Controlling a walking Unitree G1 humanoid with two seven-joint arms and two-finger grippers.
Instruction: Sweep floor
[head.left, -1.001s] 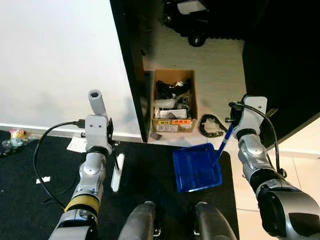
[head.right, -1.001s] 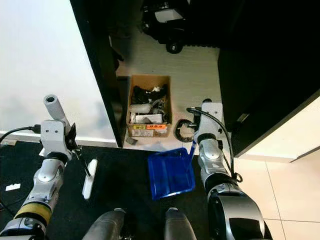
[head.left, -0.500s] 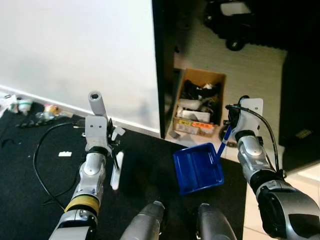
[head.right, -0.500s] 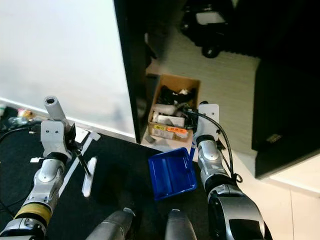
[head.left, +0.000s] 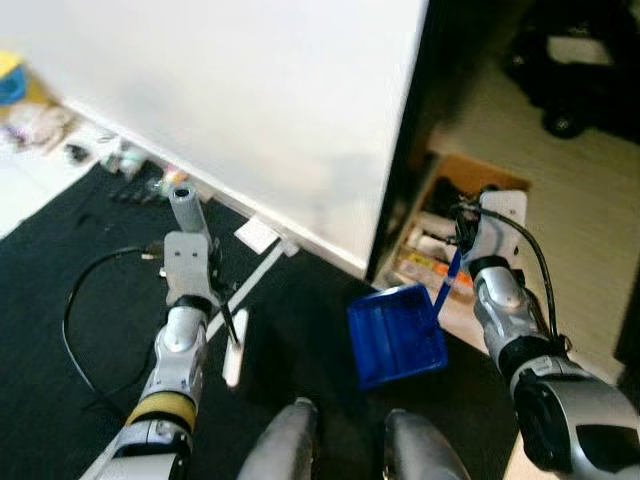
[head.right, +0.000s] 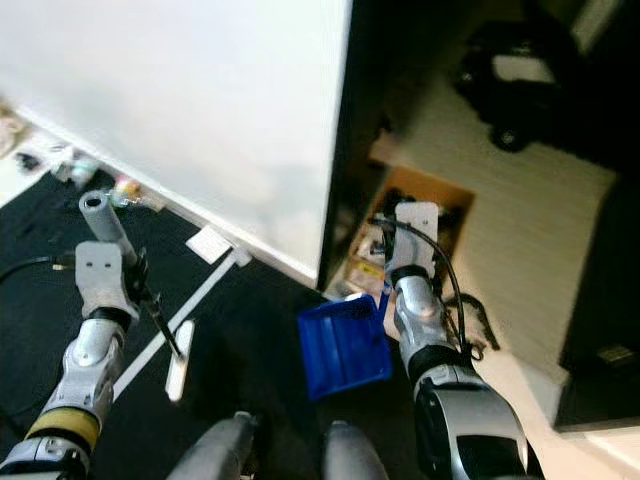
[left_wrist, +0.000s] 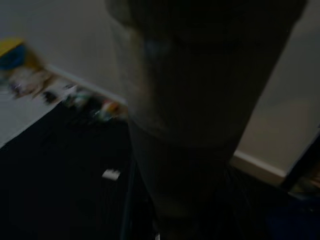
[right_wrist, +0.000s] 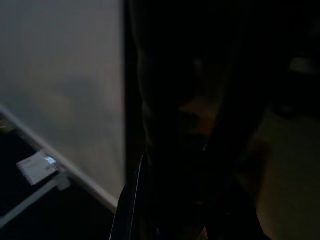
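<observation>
My left gripper (head.left: 218, 296) is shut on a hand brush, whose grey handle (head.left: 184, 205) sticks up and whose white head (head.left: 234, 349) hangs low over the black mat (head.left: 70, 270). On the other side a blue dustpan (head.left: 396, 336) hangs tilted above the mat's edge, with my right gripper (head.left: 456, 268) shut on its thin blue handle (head.left: 446, 283). Small bits of litter (head.left: 118, 160) lie along the foot of the white wall (head.left: 250, 90). Both wrist views are dark and blurred, each showing a held handle close up.
A white paper scrap (head.left: 257, 236) and a white strip (head.left: 256, 274) lie on the mat near the wall. An open cardboard box (head.right: 448, 206) of clutter stands behind the dustpan, beside a dark panel edge (head.left: 402, 170). A black wheeled object (head.left: 568, 62) sits further back.
The whole view has swung to the left, bringing more wall, mat and litter into sight. Both arms keep the same pose, with brush and dustpan still held.
</observation>
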